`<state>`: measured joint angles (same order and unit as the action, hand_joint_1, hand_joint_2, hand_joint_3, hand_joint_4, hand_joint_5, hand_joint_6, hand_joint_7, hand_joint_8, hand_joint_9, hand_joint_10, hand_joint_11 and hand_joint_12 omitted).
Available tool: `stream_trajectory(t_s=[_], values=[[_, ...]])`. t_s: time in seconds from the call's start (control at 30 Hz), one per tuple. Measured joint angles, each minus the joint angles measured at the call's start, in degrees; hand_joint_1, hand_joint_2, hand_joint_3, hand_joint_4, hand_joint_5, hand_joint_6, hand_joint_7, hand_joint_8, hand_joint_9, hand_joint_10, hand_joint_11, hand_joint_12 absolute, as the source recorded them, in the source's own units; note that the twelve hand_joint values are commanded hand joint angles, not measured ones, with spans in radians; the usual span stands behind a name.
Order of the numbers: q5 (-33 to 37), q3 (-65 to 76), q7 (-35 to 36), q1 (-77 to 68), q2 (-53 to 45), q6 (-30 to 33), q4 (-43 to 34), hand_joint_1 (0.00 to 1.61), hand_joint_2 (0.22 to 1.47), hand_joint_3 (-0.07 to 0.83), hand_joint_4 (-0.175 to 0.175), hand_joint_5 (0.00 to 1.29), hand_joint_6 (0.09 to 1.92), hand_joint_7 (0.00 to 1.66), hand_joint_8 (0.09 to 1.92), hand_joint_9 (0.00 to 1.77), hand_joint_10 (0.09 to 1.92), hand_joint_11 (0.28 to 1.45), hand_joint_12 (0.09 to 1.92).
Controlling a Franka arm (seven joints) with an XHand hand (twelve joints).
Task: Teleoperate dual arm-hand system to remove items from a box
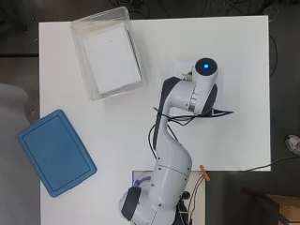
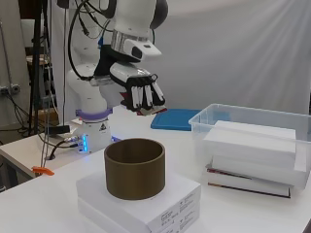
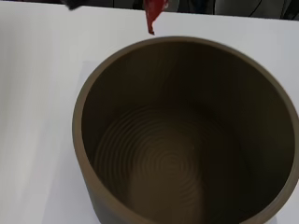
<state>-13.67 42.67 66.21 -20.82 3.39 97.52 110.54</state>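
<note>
The hand [image 2: 138,92] hangs above and a little behind an open brown round container [image 2: 135,167], fingers curled downward. A small red item [image 2: 146,112] peeks out under the fingers and shows as a red scrap [image 3: 154,14] just beyond the container's rim [image 3: 79,121]. The container's ribbed inside holds nothing. It stands on a flat white box [image 2: 146,208]. In the overhead view the arm hides the hand and the container. The clear plastic box [image 1: 82,42] holds a stack of white boxes [image 1: 112,56].
A blue lid [image 1: 56,152] lies at the table's left edge, also seen as a blue lid [image 2: 172,119] behind the hand. The clear box [image 2: 252,119] stands right of the container, with a book [image 2: 243,180] at the bottom of its stack. Cables trail near the arm's base.
</note>
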Motion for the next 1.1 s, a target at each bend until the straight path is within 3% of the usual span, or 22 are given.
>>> stream_trajectory(t_s=[0.13, 0.3, 0.6, 0.9, 0.93, 0.97, 1.0, 1.03, 1.1], values=[[-1.5, 19.7, 2.9, -26.6, 9.3, -0.1, -2.6, 1.03, 1.26, 0.003, 0.175, 0.7, 1.92, 1.07, 1.92, 1.34, 1.92, 1.13, 1.91], [-0.2, 30.5, 4.5, -51.0, 24.1, -1.1, -5.7, 0.98, 1.29, 0.008, 0.175, 0.69, 1.92, 1.04, 1.92, 1.35, 1.92, 1.14, 1.92], [-16.6, 56.8, -1.4, -60.7, 30.4, -4.4, -10.6, 1.01, 1.29, 0.001, 0.175, 0.73, 1.92, 1.04, 1.92, 1.36, 1.92, 1.14, 1.92], [-22.8, 58.4, -3.9, -64.4, 32.2, -5.1, -8.0, 1.08, 1.28, -0.002, 0.175, 0.74, 1.92, 1.03, 1.92, 1.34, 1.92, 1.14, 1.92], [-22.9, 57.7, -3.6, -64.0, 32.4, -4.9, -7.0, 0.89, 1.24, -0.008, 0.147, 0.61, 1.64, 0.85, 1.82, 1.13, 1.88, 0.95, 1.83], [-22.9, 56.9, -3.2, -63.5, 32.5, -4.6, -6.0, 0.56, 1.05, -0.026, 0.067, 0.37, 1.05, 0.54, 1.27, 0.76, 1.38, 0.7, 1.33], [-22.7, 56.1, -2.5, -63.1, 32.7, -4.6, -5.1, 0.3, 0.91, -0.024, 0.006, 0.2, 0.58, 0.3, 0.74, 0.47, 0.89, 0.55, 0.83], [-22.4, 55.7, -1.7, -63.1, 32.8, -5.0, -4.6, 0.15, 0.83, -0.016, -0.017, 0.13, 0.3, 0.19, 0.4, 0.33, 0.54, 0.5, 0.46], [-22.9, 55.2, -1.3, -63.6, 32.7, -5.5, -4.3, 0.03, 0.76, -0.005, -0.011, 0.1, 0.09, 0.13, 0.1, 0.26, 0.17, 0.47, 0.12]])
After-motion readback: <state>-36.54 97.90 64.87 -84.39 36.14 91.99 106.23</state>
